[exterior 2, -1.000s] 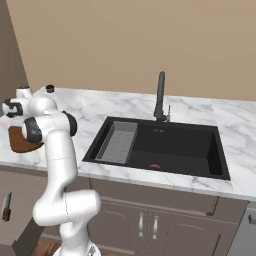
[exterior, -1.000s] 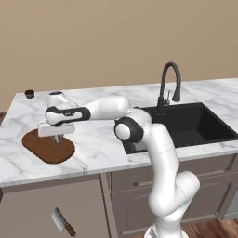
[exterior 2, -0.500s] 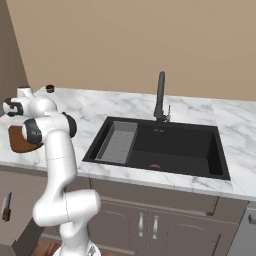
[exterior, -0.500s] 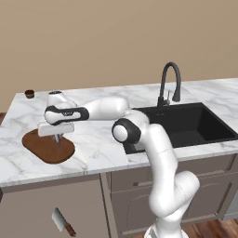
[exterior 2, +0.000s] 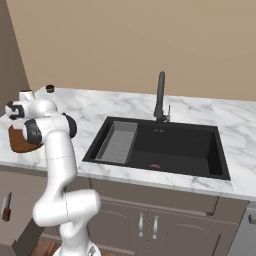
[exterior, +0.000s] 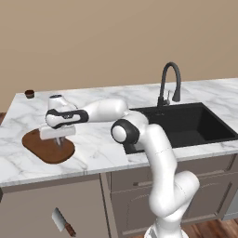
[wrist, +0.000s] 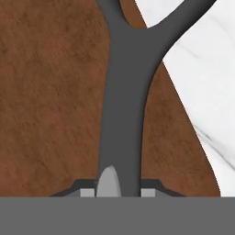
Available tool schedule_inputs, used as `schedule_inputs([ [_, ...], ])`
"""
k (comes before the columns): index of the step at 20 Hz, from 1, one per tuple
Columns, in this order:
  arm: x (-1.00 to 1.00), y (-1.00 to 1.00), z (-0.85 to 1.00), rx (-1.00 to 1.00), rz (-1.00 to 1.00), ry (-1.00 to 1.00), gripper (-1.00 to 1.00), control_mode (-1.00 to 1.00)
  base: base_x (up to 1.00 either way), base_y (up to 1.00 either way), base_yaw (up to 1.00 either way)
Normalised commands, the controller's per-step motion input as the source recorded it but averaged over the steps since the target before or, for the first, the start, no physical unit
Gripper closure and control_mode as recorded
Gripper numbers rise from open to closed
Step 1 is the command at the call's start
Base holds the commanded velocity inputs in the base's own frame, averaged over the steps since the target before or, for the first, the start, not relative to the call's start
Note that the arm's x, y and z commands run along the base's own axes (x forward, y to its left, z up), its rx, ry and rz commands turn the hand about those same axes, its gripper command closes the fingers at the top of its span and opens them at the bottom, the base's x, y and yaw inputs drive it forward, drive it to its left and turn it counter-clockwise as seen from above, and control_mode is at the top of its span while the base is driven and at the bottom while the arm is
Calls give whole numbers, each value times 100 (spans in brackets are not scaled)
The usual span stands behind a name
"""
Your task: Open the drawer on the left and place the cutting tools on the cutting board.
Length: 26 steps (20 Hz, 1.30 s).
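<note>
My gripper (exterior: 58, 140) hangs pointing down over the dark-brown cutting board (exterior: 42, 149) at the left end of the counter. It is shut on the grey Y-shaped peeler (wrist: 121, 101), whose forked end points away from the hand over the board (wrist: 50, 101). I cannot tell whether the peeler touches the wood. The cleaver (exterior: 62, 222), with its silver blade and reddish-brown handle, lies in the open drawer (exterior: 28, 209) below the counter, and shows again as the cleaver (exterior 2: 6, 207) at the left edge of the right base view. There my arm covers part of the board (exterior 2: 17, 142).
A small dark-brown cup (exterior: 29, 93) stands at the counter's back left corner. The black sink (exterior: 186, 123) with its tall faucet (exterior: 168, 86) lies to the right of my arm. White marble counter (wrist: 206, 69) borders the board.
Hardly anything: the gripper stays shut on the peeler over the board, and the arm has barely shifted.
</note>
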Motion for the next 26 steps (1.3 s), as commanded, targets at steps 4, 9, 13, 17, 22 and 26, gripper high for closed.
schedule_inputs([
  [4,0,-4,-8,-1,0,0,-100,-100,0,0,0],
  [9,0,-2,0,0,0,-3,-100,-100,0,0,0],
  [13,-2,0,1,0,0,-7,-100,-100,0,0,0],
  [17,-20,0,41,0,0,-12,-100,-100,0,0,0],
  [22,-50,0,83,0,0,-15,-100,-100,0,0,0],
  [26,-74,0,97,0,0,-12,-100,-100,0,0,0],
])
